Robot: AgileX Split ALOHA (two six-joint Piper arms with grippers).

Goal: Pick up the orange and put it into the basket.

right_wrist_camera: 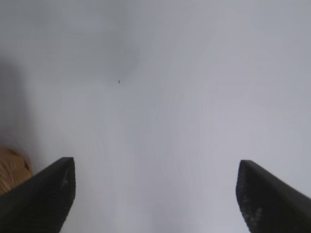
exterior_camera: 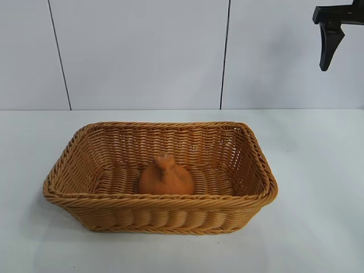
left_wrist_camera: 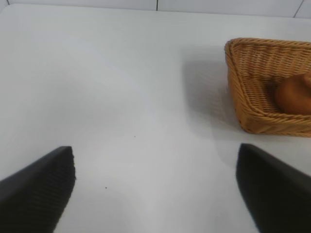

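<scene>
The orange (exterior_camera: 165,176), dull orange-brown with a knobby stem bump, lies inside the tan wicker basket (exterior_camera: 170,217), near its front wall. The left wrist view shows the basket (left_wrist_camera: 243,97) from one end, with the orange (left_wrist_camera: 294,94) in it. My left gripper (left_wrist_camera: 156,148) hovers open over bare table some way from that end, out of the exterior view. My right gripper (right_wrist_camera: 156,161) is open over bare table with nothing between its fingers. One of its fingers (exterior_camera: 329,42) hangs high at the exterior view's top right, well above and right of the basket.
The white table (exterior_camera: 318,170) stretches around the basket on all sides. A pale panelled wall (exterior_camera: 142,51) stands behind it. A bit of the basket (right_wrist_camera: 12,170) shows at the edge of the right wrist view.
</scene>
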